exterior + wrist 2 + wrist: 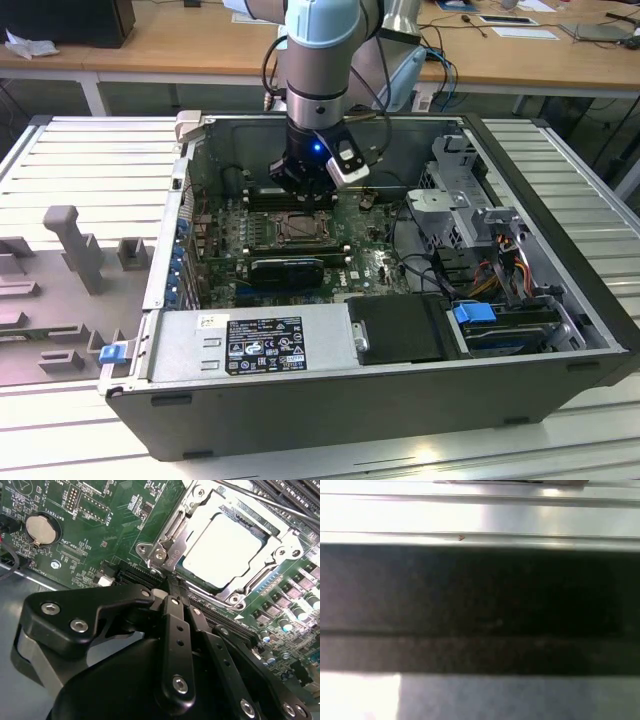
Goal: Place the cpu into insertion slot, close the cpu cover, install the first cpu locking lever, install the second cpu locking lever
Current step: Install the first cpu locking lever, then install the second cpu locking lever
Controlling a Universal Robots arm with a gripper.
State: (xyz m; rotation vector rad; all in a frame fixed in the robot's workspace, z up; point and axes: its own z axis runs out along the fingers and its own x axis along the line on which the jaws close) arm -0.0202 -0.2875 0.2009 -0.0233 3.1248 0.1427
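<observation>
Cpu (222, 547) already seated in the insertion slot (165, 555) with cpu cover (260, 577) down over it — gripper (175, 592) just beside, jaws pinched together, empty — levers seemingly left.

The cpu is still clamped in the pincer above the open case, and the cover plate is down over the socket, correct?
Not quite. The cpu is not in the pincer; in the second wrist view it already sits in the insertion slot, its pale face showing through the cut-out of the cpu cover, which lies down over it. The pincer's fingers are closed together with nothing between them.
</observation>
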